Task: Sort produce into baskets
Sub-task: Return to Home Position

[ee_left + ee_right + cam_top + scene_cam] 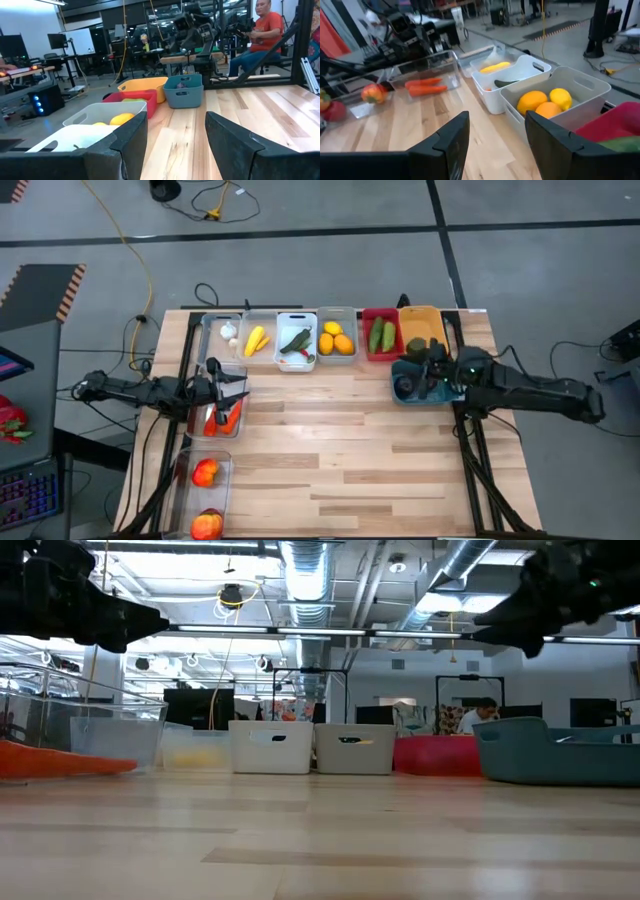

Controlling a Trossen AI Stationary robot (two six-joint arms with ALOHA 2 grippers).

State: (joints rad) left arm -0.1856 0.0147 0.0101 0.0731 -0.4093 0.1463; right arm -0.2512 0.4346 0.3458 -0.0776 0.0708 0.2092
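Left gripper (176,122): fingers spread apart with nothing between them; from above it hangs over the clear carrot bin (203,430) near the table's left edge.
Right gripper (497,119): likewise released and empty, hanging over the teal bin (184,96) on the table's right side.
Carrots (225,418): lying in the clear carrot bin under the left gripper.
Teal bin: stands in front of the orange-yellow bin (422,320), closer to the table's middle than the far row.
Far row, left to right: garlic bin (208,325), clear, with white garlic (229,332); a second clear bin (262,317) with long yellow pieces (256,340); white bin (296,318) with a green chili pepper (295,340) and a red scrap beside it; grey bin (336,313) with lemons and orange rounds (336,340); red bin (368,320) with green cucumbers (382,335); then the orange-yellow bin.
Near left corner: one more clear bin, with two red-and-yellow round fruits (205,472).
Table (350,440): light wood planks, bare across the middle.
Beyond the table: a seated person in an orange shirt (262,30).
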